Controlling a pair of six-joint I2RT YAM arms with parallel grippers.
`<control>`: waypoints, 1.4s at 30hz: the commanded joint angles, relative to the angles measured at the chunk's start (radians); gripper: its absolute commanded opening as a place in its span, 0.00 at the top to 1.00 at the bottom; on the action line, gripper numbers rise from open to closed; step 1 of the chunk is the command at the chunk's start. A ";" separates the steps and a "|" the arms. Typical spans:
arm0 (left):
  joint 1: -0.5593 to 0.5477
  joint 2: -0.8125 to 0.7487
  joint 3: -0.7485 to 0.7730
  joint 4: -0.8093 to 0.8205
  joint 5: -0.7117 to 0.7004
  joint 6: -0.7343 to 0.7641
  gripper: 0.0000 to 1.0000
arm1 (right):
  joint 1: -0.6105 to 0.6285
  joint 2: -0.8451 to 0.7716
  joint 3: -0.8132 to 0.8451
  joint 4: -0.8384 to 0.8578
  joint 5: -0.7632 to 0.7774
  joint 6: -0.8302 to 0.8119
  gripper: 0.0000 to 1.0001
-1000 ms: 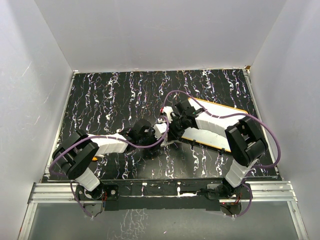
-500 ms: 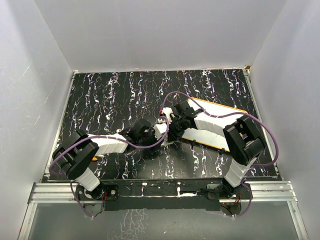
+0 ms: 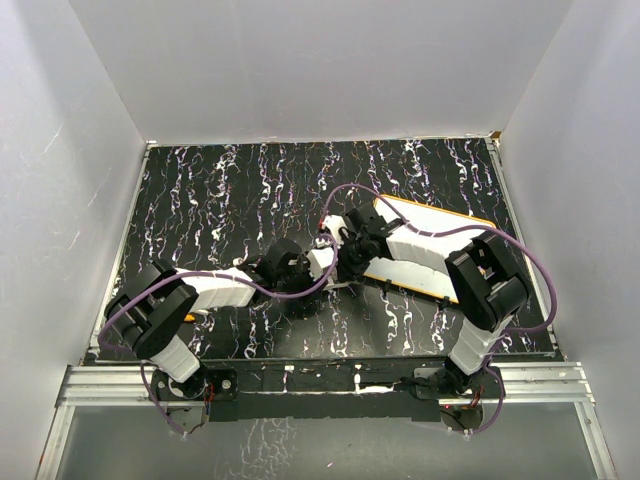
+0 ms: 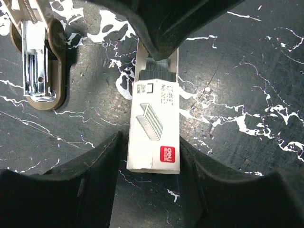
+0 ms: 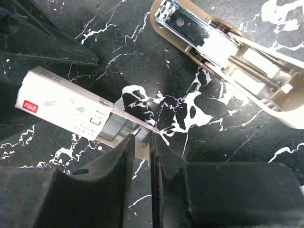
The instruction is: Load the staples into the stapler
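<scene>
On black marbled table (image 3: 200,200), left end effector (image 4: 153,156) grips staples (image 4: 154,128); right's (image 5: 141,147) unclear.

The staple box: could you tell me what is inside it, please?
Grey staples sit in the tray pulled partly out of the staple box. The sleeve hides the rest, so the amount left cannot be seen.

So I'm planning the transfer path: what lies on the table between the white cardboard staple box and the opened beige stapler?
Nothing: in the left wrist view only bare black marbled tabletop separates the staple box from the stapler.

staples box (image 4: 154,135) right of stapler (image 4: 39,66), apart
</scene>
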 commanded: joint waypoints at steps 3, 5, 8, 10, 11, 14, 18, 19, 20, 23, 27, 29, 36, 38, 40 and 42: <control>0.000 -0.003 -0.028 -0.058 0.015 0.032 0.47 | 0.023 -0.019 0.011 0.037 0.006 -0.019 0.77; 0.000 -0.013 -0.030 -0.059 0.026 0.049 0.43 | 0.023 -0.024 0.018 0.029 -0.012 -0.025 0.76; 0.007 -0.029 -0.031 -0.060 0.044 0.068 0.38 | 0.023 -0.035 0.035 0.019 -0.023 -0.034 0.75; 0.012 -0.036 -0.032 -0.060 0.059 0.077 0.35 | 0.024 -0.037 0.052 0.003 -0.022 -0.044 0.75; 0.014 -0.039 -0.035 -0.059 0.065 0.084 0.33 | 0.023 -0.035 0.062 -0.003 -0.019 -0.046 0.75; 0.015 -0.040 -0.047 -0.046 0.093 0.105 0.31 | 0.022 -0.025 0.079 -0.017 0.001 -0.046 0.75; 0.014 -0.039 -0.059 -0.027 0.149 0.123 0.31 | 0.022 -0.016 0.076 -0.023 0.023 -0.036 0.75; 0.015 -0.038 -0.060 -0.028 0.165 0.126 0.31 | 0.022 -0.015 0.074 -0.021 0.030 -0.033 0.75; 0.015 -0.037 -0.060 -0.028 0.177 0.130 0.32 | 0.022 -0.015 0.073 -0.021 0.036 -0.030 0.75; 0.014 -0.033 -0.061 -0.027 0.209 0.134 0.33 | 0.023 -0.017 0.070 -0.023 0.041 -0.032 0.75; 0.014 -0.026 -0.056 -0.032 0.226 0.133 0.35 | 0.027 -0.022 0.057 -0.021 0.044 -0.032 0.75; 0.014 -0.023 -0.055 -0.031 0.230 0.132 0.35 | 0.032 -0.023 0.048 -0.014 0.053 -0.030 0.75; 0.014 -0.023 -0.052 -0.037 0.237 0.131 0.35 | 0.057 -0.012 0.036 0.002 0.085 -0.020 0.75; 0.015 -0.023 -0.052 -0.037 0.241 0.131 0.35 | 0.061 -0.008 0.036 0.003 0.093 -0.018 0.76; 0.015 -0.022 -0.052 -0.038 0.245 0.130 0.35 | 0.063 -0.006 0.034 0.003 0.104 -0.016 0.76; 0.014 -0.024 -0.053 -0.041 0.249 0.131 0.35 | 0.068 -0.004 0.030 0.005 0.117 -0.016 0.76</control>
